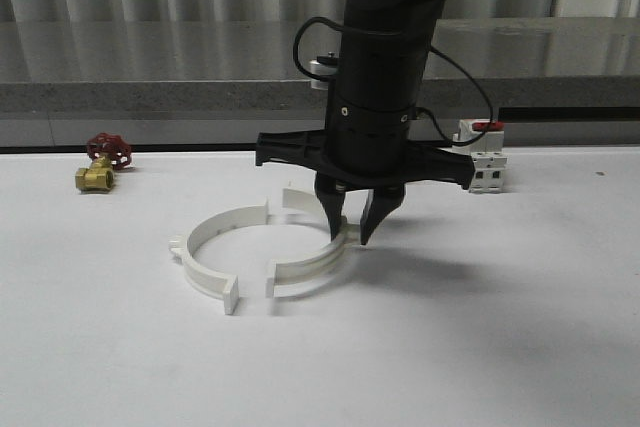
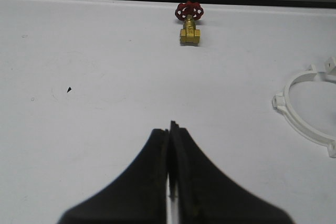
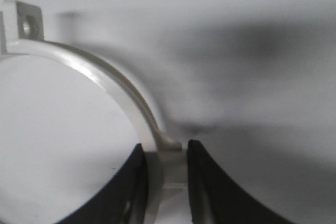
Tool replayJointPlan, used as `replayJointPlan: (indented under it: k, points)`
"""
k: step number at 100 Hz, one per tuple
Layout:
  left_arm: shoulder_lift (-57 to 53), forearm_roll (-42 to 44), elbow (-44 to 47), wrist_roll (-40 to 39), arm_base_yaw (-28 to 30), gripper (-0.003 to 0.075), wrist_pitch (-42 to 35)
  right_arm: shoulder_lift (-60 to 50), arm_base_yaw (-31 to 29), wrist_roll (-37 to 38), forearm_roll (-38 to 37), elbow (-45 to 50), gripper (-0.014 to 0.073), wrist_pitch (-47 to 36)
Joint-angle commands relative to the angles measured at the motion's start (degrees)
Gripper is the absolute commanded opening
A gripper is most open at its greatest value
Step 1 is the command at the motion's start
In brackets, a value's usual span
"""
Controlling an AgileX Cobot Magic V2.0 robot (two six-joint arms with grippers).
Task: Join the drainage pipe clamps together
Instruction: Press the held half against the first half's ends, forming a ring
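Two white drainage pipe clamps lie on the white table as facing half-rings. Narrow gaps part their end tabs at the front and at the back. The left half (image 1: 205, 247) lies free and also appears in the left wrist view (image 2: 302, 127). My right gripper (image 1: 352, 230) points straight down over the outer curve of the right half (image 1: 305, 272). In the right wrist view its fingers (image 3: 165, 153) press both sides of that band (image 3: 113, 82) at a small boss. An end tab with a hole (image 3: 26, 22) shows farther along. My left gripper (image 2: 170, 129) is shut on nothing, above bare table.
A brass valve with a red handwheel (image 1: 100, 165) sits at the back left of the table, also in the left wrist view (image 2: 189, 24). A white boxy switch with a red top (image 1: 486, 160) stands at the back right. A grey ledge runs behind the table.
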Motion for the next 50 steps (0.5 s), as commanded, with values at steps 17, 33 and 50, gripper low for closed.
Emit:
replayJointPlan:
  k: [17,33,50]
  points:
    - [0.1,-0.5,-1.5,-0.1,0.1,-0.0021,-3.9,-1.8,0.4,1.2,-0.7,-1.8,0.0037,-2.5]
    - [0.1,-0.5,-1.5,-0.1,0.1,-0.0021,-3.9,-1.7,0.4,1.7,-0.4,-1.8,0.0037,-3.5]
    - [0.1,-0.5,-1.5,-0.1,0.1,-0.0021,-3.9,-1.7,0.4,1.9,-0.1,-1.8,0.0037,-3.5]
